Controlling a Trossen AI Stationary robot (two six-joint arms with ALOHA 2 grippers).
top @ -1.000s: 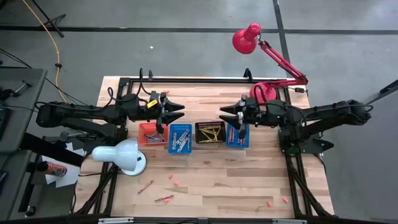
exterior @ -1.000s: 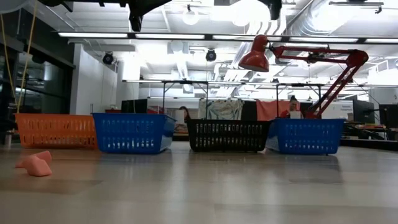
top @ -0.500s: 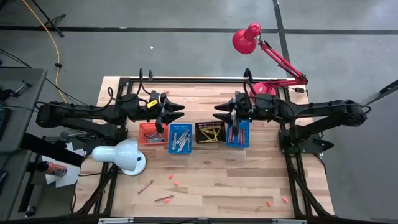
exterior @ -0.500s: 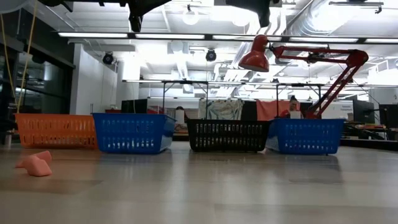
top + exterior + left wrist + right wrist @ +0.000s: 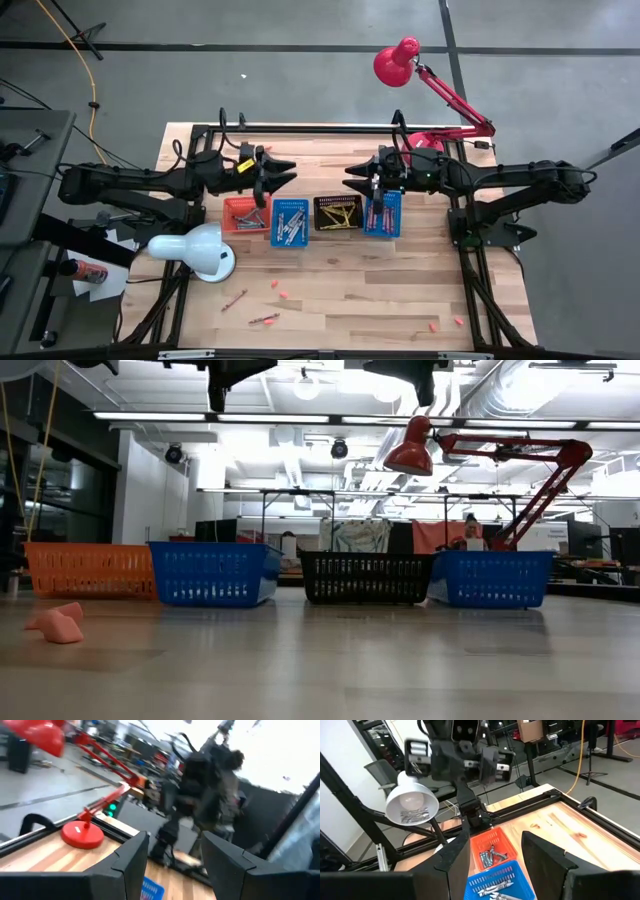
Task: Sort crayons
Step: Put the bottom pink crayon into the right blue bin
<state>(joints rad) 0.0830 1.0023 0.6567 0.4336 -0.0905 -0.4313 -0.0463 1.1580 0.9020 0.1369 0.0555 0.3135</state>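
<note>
The crayons [image 5: 264, 318] that remain loose lie scattered on the near part of the desk [image 5: 340, 300]: a couple of sticks and pink bits near the left, a few more pink bits near the right corner, well apart from the baskets. Others already lie in the row of baskets at mid-desk: the orange basket [image 5: 241, 213], the blue basket [image 5: 291, 221], the black basket [image 5: 338, 213] and a second blue basket [image 5: 381, 215] on the right. Judging by their look, they are light, stiff, thin sticks that would roll on the smooth wood and could snap under a hard squeeze, so a hold across the middle of a stick, fingers set square to its length, seems best. The left gripper [image 5: 283, 178] hovers above the far side of the orange and blue baskets, its fingers [image 5: 131, 862] spread and empty; the right gripper [image 5: 355, 180] hangs over the far side of the black basket, fingers [image 5: 457, 857] likewise apart and holding nothing. The desk is pale plank wood inside a black frame. A white lamp [image 5: 195, 250] stands at the near left, a red lamp [image 5: 398, 60] reaches over the far right, and a workshop with grey floor lies beyond.
</note>
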